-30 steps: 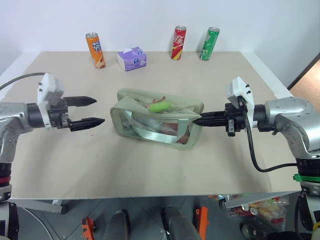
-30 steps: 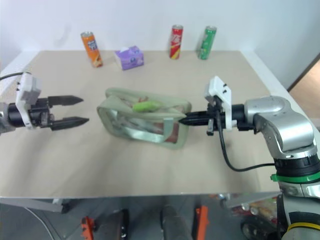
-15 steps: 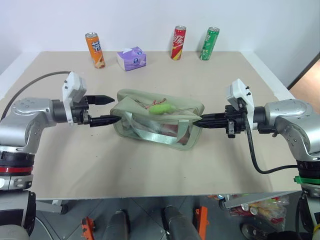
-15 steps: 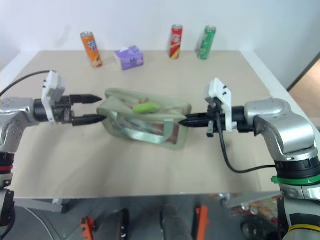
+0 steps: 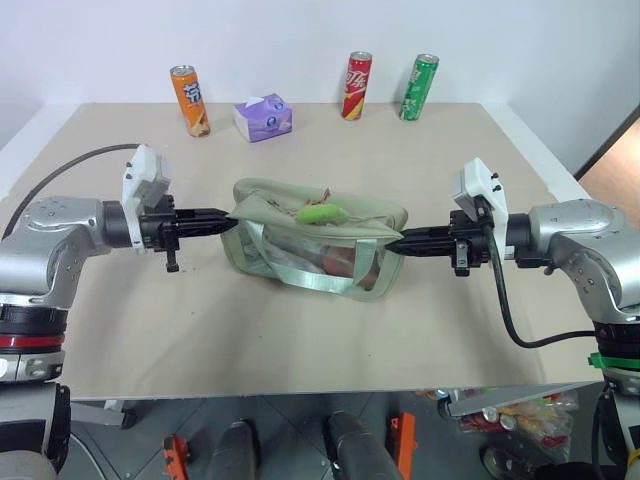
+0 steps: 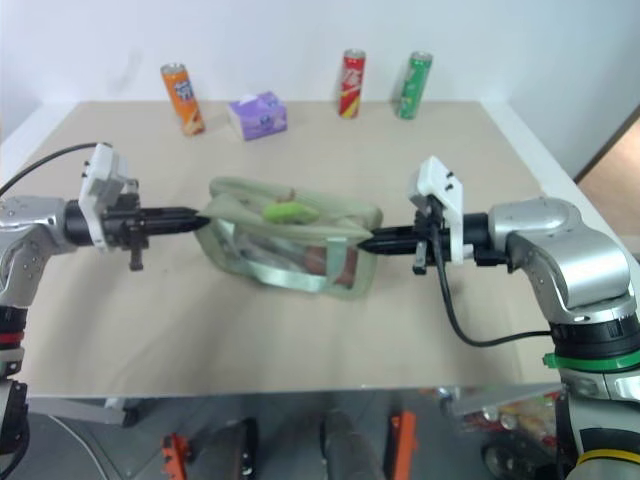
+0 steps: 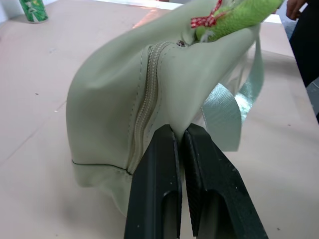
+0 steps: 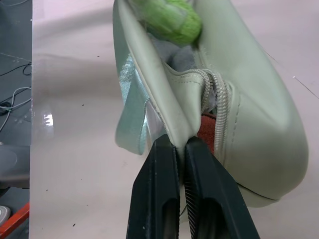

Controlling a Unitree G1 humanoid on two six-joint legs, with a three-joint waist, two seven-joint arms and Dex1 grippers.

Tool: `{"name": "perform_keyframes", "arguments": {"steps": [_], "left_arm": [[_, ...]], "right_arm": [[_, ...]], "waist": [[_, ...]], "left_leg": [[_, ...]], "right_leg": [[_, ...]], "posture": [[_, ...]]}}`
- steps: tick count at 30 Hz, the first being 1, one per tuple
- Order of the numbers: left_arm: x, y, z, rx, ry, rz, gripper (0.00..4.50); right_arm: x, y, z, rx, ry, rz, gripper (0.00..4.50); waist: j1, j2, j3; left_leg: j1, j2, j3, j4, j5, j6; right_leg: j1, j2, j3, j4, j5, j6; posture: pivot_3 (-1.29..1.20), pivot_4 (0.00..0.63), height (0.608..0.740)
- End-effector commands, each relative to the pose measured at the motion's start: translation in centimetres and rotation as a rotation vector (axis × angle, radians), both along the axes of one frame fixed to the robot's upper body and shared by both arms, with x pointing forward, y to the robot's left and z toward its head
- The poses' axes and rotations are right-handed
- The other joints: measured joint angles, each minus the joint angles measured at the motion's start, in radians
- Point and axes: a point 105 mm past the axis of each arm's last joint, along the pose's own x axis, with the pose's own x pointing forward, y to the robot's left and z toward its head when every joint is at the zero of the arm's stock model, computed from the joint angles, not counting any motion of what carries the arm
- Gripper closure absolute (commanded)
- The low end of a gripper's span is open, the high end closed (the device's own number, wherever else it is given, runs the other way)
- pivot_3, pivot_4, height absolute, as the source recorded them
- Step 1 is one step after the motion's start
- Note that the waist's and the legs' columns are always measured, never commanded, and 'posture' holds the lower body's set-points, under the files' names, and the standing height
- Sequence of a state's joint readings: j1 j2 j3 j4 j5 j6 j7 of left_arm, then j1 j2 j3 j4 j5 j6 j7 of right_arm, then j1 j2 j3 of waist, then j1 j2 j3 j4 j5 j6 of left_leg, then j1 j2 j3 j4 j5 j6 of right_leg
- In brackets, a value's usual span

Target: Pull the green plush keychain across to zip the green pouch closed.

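Green plush keychain (image 5: pixel 322 213) first: it lies on top of the green pouch (image 5: pixel 300 255), a little right of the pouch's middle, which sits at the centre of the left eye view on the beige table (image 5: pixel 300 340). In the left wrist view we see it bunched by a small red bow (image 7: pixel 202 21) at the far end of the zipper track (image 7: pixel 144 109), and in the right wrist view the zipper gapes open below it, so we judge the pouch is not yet zipped.

Our left gripper (image 5: pixel 222 222) is clenched on a fold of fabric at the pouch's left end, beside the zipper seam. Our right gripper (image 5: pixel 397 241) is pinched on the fabric edge at the pouch's right end, next to the zipper teeth. Both ends are held and the bag looks stretched between the two.

We judge this is the bracing step: the pouch is anchored, but neither gripper has the keychain. The next move calls for one gripper to let go of its end, reach to the middle of the pouch, close on the plush ring, and draw it along the track while the other keeps the fabric taut. Which direction closes the zipper we cannot tell for sure.
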State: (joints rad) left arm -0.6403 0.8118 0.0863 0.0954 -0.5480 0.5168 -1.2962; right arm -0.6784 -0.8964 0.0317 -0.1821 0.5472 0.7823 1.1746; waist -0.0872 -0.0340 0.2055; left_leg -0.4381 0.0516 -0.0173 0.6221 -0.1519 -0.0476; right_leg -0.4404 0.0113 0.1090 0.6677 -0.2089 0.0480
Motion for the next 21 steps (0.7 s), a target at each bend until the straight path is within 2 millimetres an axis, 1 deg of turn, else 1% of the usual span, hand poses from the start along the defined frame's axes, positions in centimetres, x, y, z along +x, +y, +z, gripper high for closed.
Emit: {"name": "perform_keyframes", "arguments": {"steps": [1,4,6,11,13,14,15,18,19,20,21], "left_arm": [[-0.6,0.5,0.3,0.007,-0.003,0.006,4.38],[-0.8,0.4,0.2,0.006,-0.001,0.005,4.38],[-0.9,0.3,0.2,0.004,-0.001,0.001,4.38],[-1.0,0.1,0.1,-0.005,0.002,0.0,4.38],[-1.0,0.1,0.1,-0.004,0.002,0.002,4.38],[-1.0,0.1,0.0,-0.004,0.001,0.003,4.38],[-1.0,0.1,0.1,-0.005,0.0,0.005,4.5],[-0.9,0.1,0.1,-0.007,-0.002,0.008,4.5],[-0.9,0.1,0.1,-0.007,-0.001,0.009,4.5],[-0.9,0.1,0.0,-0.007,-0.002,0.009,4.5],[-0.9,0.1,0.0,-0.006,-0.003,0.01,4.5]], "right_arm": [[-0.4,0.1,1.4,0.006,-0.051,0.02,4.5],[-0.1,0.1,1.8,0.009,-0.06,0.008,4.5],[0.2,-0.1,2.5,0.028,-0.071,0.003,4.5],[0.5,-0.5,5.4,0.123,-0.119,0.003,4.5],[0.8,-0.9,7.1,0.189,-0.137,-0.008,4.5],[0.6,-1.0,7.7,0.216,-0.137,0.008,4.5],[0.2,-1.1,8.1,0.228,-0.137,0.027,3.79],[-0.1,-1.5,8.5,0.241,-0.136,0.038,2.87],[0.0,-1.7,8.6,0.241,-0.135,0.032,2.5],[0.0,-1.9,8.6,0.241,-0.135,0.028,2.27],[-0.2,-2.0,8.8,0.247,-0.129,0.036,1.83]], "waist": [[0.001,0.0,0.0],[0.001,0.0,0.0],[0.001,0.0,0.0],[0.005,0.0,0.0],[0.007,0.0,0.0],[0.008,0.0,0.0],[0.009,0.0,0.0],[0.011,0.0,0.0],[0.011,0.0,0.0],[0.011,0.0,0.0],[0.01,0.0,0.0]], "left_leg": [[0.0,0.0,0.0,0.0,0.0,0.0],[0.0,0.0,0.0,0.0,0.0,0.0],[0.0,0.0,0.0,0.0,0.0,0.0],[-0.001,0.0,0.0,0.0,0.0,0.0],[-0.001,0.0,0.0,0.0,0.0,0.0],[-0.001,0.0,0.0,0.0,0.0,0.0],[-0.002,-0.001,0.0,0.0,0.0,0.0],[-0.001,0.0,0.0,-0.001,0.0,0.0],[-0.001,0.0,-0.001,-0.001,0.0,0.0],[-0.001,0.0,-0.001,-0.001,0.0,0.0],[-0.001,0.0,0.0,-0.001,0.0,0.0]], "right_leg": [[0.0,0.0,0.0,0.0,0.0,0.0],[0.0,0.0,0.0,0.0,0.0,0.0],[0.0,0.0,0.0,0.0,0.0,0.0],[0.0,0.0,0.0,0.0,0.0,0.0],[0.0,0.0,0.0,0.0,0.0,0.0],[0.0,-0.001,0.0,0.0,0.0,0.0],[-0.001,-0.001,0.0,0.0,0.0,0.0],[0.0,0.0,-0.001,0.0,-0.001,0.0],[0.0,0.0,-0.001,0.0,-0.001,0.0],[0.0,0.0,-0.001,0.0,-0.001,0.0],[0.0,0.0,-0.001,0.0,-0.001,-0.001]], "posture": [[0.0,0.15,0.74],[0.0,0.15,0.74],[0.0,0.15,0.74],[0.0,0.15,0.74],[0.0,0.15,0.74],[0.0,0.15,0.74],[0.0,0.15,0.74],[0.0,0.15,0.74],[0.0,0.15,0.74],[0.0,0.15,0.74],[0.0,0.15,0.74]]}}
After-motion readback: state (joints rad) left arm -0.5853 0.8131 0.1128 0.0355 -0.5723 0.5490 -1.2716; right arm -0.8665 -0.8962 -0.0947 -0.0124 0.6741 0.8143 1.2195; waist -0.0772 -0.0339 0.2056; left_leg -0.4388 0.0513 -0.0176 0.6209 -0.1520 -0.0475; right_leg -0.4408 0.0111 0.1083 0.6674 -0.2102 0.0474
